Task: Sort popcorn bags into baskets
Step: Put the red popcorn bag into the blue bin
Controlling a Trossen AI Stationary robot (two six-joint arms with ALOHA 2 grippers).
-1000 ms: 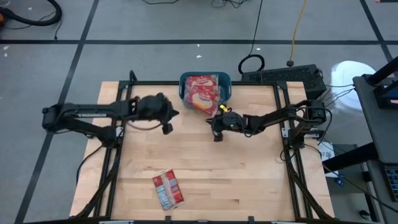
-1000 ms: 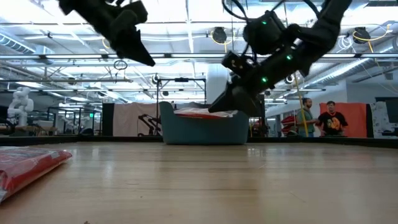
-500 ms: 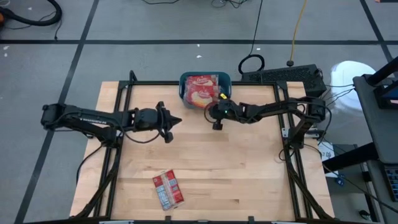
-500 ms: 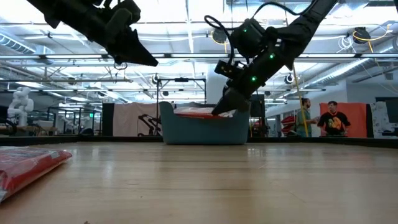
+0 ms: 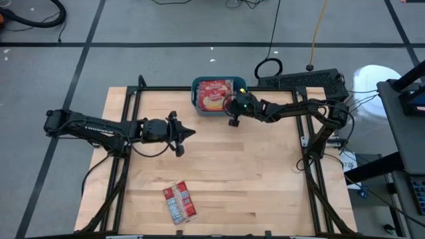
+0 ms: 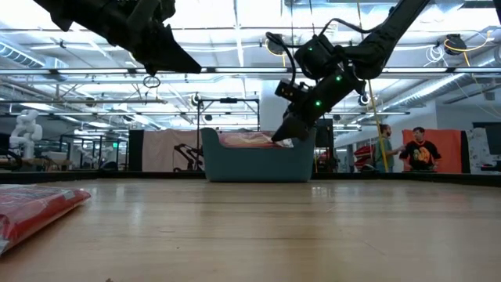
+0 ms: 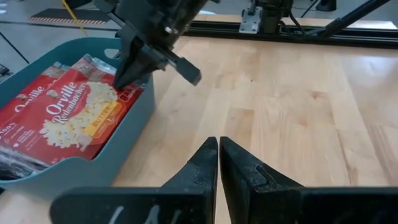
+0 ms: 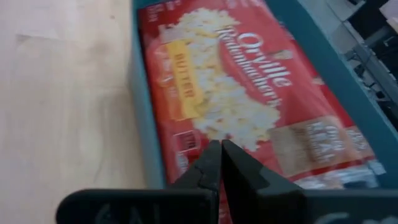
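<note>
The teal basket [image 5: 196,85] stands at the table's far edge with several red popcorn bags stacked inside. The top bag [image 5: 214,99] lies label up. My right gripper [image 5: 228,106] is shut at the basket's near right corner, its tips on that bag. One more popcorn bag [image 5: 179,201] lies flat on the table by the near edge, back side up. My left gripper [image 5: 191,132] is shut and empty. It hovers above the table's middle, left of the basket and pointing right. My right gripper touches the top bag with its shut fingertips [image 7: 122,79] at the bag's near right corner [image 7: 127,94]. It comes slanting down from the table's right side. The bag lies flat on the stack inside the basket.
Bare wooden tabletop [image 5: 252,179] spreads between the basket and the loose bag. A black frame rail [image 5: 302,126] borders the table. Beyond the far edge, people [image 6: 415,150] stand in the room.
My right gripper, shut, has moved toward the far edge to the basket's near right corner. The top bag, which hung tilted over the near rim, has slid fully into the basket and lies flat. My left gripper has moved somewhat toward the near edge.
</note>
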